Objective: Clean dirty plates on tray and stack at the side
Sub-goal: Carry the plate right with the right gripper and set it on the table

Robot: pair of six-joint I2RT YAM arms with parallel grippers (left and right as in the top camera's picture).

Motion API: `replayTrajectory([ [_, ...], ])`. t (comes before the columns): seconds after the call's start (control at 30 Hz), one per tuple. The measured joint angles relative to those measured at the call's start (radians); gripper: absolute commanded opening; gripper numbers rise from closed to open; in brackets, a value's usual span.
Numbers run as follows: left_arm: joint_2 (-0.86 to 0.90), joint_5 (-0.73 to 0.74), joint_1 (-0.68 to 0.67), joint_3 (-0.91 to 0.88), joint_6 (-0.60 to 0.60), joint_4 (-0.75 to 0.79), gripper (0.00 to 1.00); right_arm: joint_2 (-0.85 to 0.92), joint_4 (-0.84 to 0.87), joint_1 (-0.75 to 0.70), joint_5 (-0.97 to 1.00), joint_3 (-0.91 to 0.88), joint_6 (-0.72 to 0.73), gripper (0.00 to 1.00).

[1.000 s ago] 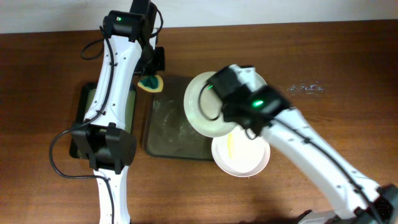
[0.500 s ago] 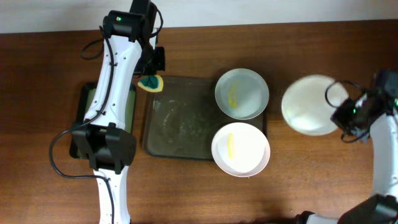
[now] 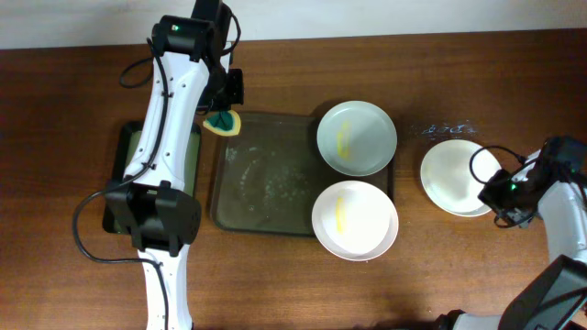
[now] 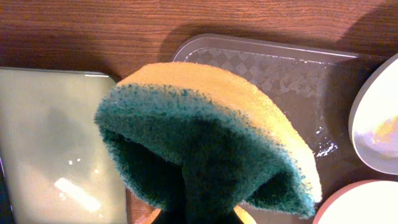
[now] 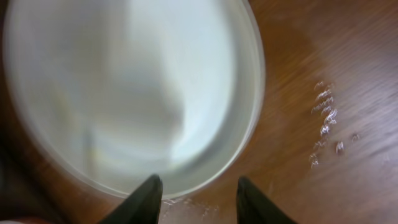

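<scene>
Right hand [image 5: 199, 188], fingers apart and empty, by the rim, likely the best hold, of a stiff, probably slick plate [image 5: 134, 93]; left hand [image 3: 224, 110] clamps a sponge [image 4: 205, 137].

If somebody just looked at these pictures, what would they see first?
Probably the big squished sponge, green and yellow, filling the left wrist view beside the tray. Next come two plates with yellow smears at the tray's right end, one at the back and one at the front hanging over the rim. A third, clean-looking plate lies on the wooden table to the right.
</scene>
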Motion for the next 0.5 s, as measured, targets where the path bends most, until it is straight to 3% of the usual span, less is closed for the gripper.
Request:
replayTrajectory([
  [0.13, 0.0, 0.0, 0.0, 0.0, 0.0, -0.001, 0.0, 0.003, -0.104, 0.038, -0.165, 0.183, -0.14, 0.41],
  [0.3, 0.0, 0.0, 0.0, 0.0, 0.0, -0.001, 0.0, 0.039, -0.07, 0.278, -0.231, 0.19, -0.277, 0.4],
  [0.4, 0.0, 0.0, 0.0, 0.0, 0.0, -0.001, 0.0, 0.146, -0.011, 0.398, -0.222, 0.187, -0.304, 0.4],
  [0.5, 0.0, 0.0, 0.0, 0.0, 0.0, -0.001, 0.0, 0.259, 0.021, 0.454, -0.219, 0.183, -0.312, 0.3],
])
